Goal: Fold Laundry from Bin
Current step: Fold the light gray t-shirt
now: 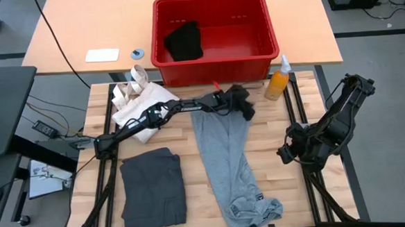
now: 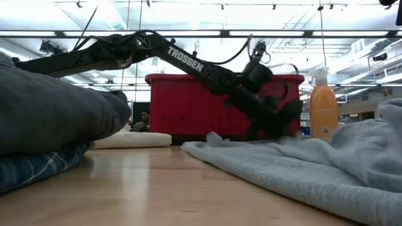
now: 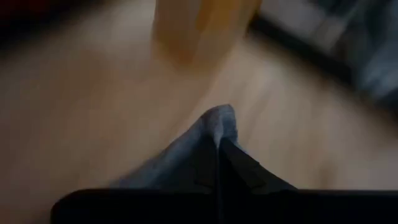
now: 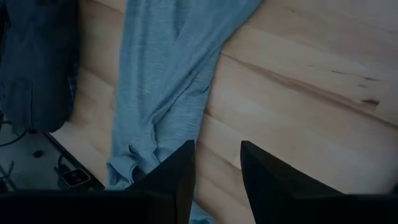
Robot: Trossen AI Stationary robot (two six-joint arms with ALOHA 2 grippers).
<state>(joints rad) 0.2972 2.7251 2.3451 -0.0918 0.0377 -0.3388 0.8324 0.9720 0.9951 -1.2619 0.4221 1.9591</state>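
Here the left claw [image 1: 242, 103] was clamped shut on the far end of the light grey piece [image 1: 227, 161], just in front of the bin [image 1: 216, 40], and the left wrist view showed a peak of grey cloth pinched between its two dark fingers [image 3: 205, 171]. That garment was long and narrow, running from the claw down the bench [image 1: 273, 137] to a bunched, wrinkled end at the near edge. Beside it lay the dark charcoal-grey piece [image 1: 153, 187], folded into a neat rectangle; only the low view showed the blue-and-white plaid shirt [image 2: 34, 166] folded beneath it. From above, the black piece [image 1: 184, 41] was visible lying inside the red bin, whereas the low view saw only the bin's outer wall. The cream-white tote bag [image 1: 138, 103] lay under the stretched left arm, and the orange spray bottle [image 1: 278, 80] stood just beside the bin's corner, near the claw. The right claw [image 1: 286, 153] waited at the bench's right edge, fingers parted and empty, over bare wood.
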